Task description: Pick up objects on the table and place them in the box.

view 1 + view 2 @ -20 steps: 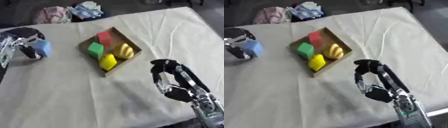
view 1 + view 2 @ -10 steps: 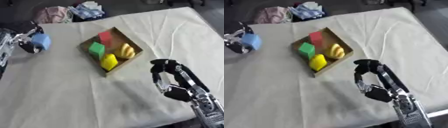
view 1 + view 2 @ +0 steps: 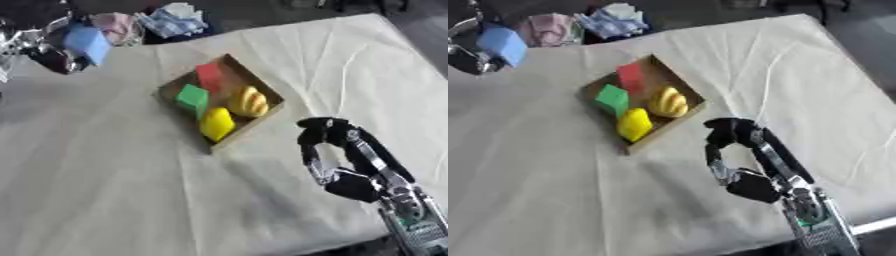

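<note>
Left robot hand (image 3: 48, 52) raised gripping blue block (image 3: 87, 43), right robot hand (image 3: 325, 140) curled idle

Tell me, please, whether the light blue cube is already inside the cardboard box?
Not yet: the light blue cube is held up in the left robot hand, well left of the cardboard box.

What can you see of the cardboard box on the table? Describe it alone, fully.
The cardboard box is a shallow, open-topped brown tray with low walls, lying askew on the cream cloth near the table's middle. Inside lie a red block, a green block, a yellow block and a ridged yellow piece. No hand touches it; the right hand hangs beside its near corner.
</note>
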You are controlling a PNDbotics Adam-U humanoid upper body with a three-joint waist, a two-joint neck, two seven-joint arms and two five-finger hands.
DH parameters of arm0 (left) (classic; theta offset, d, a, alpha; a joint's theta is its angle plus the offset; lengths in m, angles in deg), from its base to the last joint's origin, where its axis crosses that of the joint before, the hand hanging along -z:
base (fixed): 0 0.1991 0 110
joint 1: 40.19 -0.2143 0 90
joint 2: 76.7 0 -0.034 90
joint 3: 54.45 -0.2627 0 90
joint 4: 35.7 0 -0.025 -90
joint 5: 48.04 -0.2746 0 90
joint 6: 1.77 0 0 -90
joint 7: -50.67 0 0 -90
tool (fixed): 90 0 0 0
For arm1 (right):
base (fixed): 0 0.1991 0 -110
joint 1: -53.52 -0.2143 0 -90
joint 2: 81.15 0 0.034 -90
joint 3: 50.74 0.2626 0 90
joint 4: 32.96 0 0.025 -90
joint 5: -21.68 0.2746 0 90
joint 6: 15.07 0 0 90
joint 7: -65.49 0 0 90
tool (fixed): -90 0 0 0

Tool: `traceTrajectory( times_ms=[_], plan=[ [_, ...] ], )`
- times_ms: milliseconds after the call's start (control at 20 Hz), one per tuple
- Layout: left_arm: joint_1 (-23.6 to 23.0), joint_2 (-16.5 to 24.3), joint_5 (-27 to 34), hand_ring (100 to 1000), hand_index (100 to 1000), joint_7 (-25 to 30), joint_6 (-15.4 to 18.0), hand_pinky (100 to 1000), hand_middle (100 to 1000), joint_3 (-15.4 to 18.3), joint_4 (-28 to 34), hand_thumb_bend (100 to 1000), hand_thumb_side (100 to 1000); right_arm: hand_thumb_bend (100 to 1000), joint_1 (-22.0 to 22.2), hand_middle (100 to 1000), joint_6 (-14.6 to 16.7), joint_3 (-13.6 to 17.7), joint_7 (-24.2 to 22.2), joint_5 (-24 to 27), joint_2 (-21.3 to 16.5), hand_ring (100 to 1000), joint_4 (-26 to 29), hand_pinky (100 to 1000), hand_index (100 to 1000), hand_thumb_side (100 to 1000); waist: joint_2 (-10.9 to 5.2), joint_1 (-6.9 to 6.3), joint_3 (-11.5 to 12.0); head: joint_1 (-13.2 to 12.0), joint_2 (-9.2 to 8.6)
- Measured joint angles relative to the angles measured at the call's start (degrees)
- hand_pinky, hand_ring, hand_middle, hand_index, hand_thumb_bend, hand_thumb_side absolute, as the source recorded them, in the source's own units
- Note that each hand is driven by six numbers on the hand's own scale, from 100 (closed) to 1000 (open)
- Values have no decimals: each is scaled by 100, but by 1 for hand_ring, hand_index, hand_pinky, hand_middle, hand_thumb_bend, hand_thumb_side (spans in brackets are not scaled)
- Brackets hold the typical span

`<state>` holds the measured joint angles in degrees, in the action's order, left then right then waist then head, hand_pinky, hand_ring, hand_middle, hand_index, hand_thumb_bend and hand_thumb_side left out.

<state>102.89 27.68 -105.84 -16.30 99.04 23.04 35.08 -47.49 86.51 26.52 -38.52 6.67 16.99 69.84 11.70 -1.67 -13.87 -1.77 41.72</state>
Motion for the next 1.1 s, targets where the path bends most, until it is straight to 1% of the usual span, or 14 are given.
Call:
traceTrajectory(
  times_ms=[150,250,450,600,850,1050,1100],
  plan=[
    [122,-353,65,626,721,19,98,707,633,-217,32,252,102,100,-3,587,1,-4,-6,1,0,648,0,637,797,383,0,0,-39,-23,1],
    [176,-575,85,630,727,26,194,708,639,-367,34,236,115,100,-5,587,1,-6,-13,3,1,647,0,637,797,381,0,0,-66,-48,2],
    [201,-904,100,661,753,37,347,718,675,-609,36,216,130,100,-5,586,12,-7,-27,5,2,647,0,637,797,380,0,0,-98,-72,1],
    [201,-1069,100,686,777,39,413,730,705,-721,24,205,137,100,-6,586,16,-20,-37,6,2,647,0,636,797,380,0,0,-109,-87,1],
    [200,-1276,40,700,803,19,465,737,736,-824,-45,210,146,100,-9,586,11,-40,-51,17,4,647,0,636,797,378,0,0,-141,-118,-2],
    [199,-1393,-123,712,829,-16,480,743,754,-865,-118,232,148,100,-11,586,7,-43,-66,24,5,646,0,636,797,377,0,1,-174,-150,-3],
    [199,-1420,-178,718,848,-35,472,746,764,-875,-140,244,158,100,-11,586,11,-44,-71,26,6,646,0,636,797,376,0,1,-178,-161,-3]
  ],
)
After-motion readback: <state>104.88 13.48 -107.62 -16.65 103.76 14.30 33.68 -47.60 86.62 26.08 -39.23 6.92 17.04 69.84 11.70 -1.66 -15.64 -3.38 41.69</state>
